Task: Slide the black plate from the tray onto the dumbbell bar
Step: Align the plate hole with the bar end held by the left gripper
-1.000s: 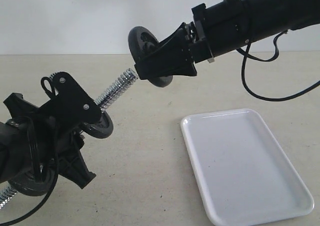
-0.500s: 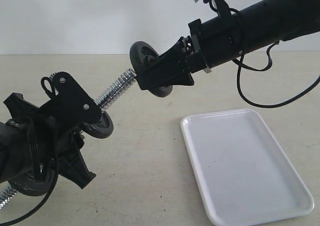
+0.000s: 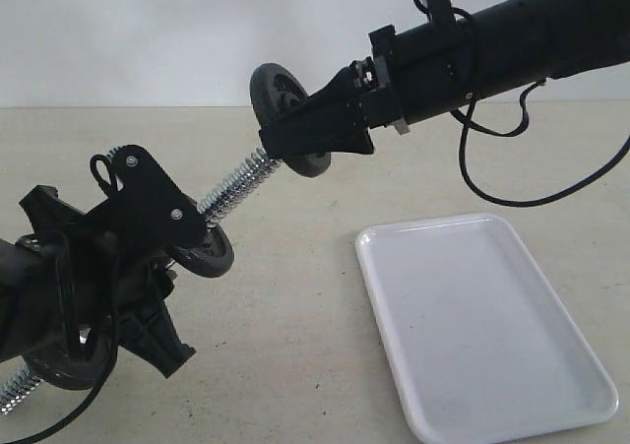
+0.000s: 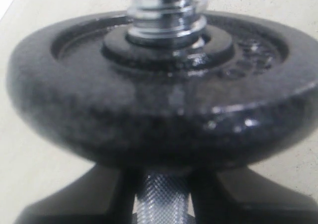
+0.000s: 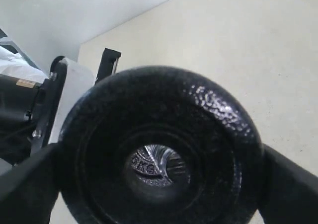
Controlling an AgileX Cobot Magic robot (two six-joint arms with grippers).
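Note:
My right gripper (image 3: 295, 137) is shut on the black plate (image 3: 274, 92) and holds it on edge in the air, above the table and to the left of the tray (image 3: 492, 326). The tray is white and holds nothing. My left gripper (image 3: 157, 229) is shut on the dumbbell bar (image 3: 236, 186), which slants up to the right. Its threaded tip meets the plate's centre. In the right wrist view the plate (image 5: 213, 119) fills the frame between the fingers (image 5: 25, 184), and the bar's thread (image 5: 166, 159) shows through its hole. The left wrist view shows a mounted disc (image 4: 159, 100) above the knurled bar (image 4: 161, 204).
A second black disc (image 3: 209, 254) sits on the bar just past my left gripper, and another (image 3: 64, 360) sits near its lower threaded end (image 3: 15, 390). A black cable (image 3: 512, 193) hangs from the right arm above the tray. The beige table (image 3: 285, 346) lies between bar and tray.
My right gripper has carried the black plate a little left, up to the bar's tip. My left arm has shifted the bar slightly right and down.

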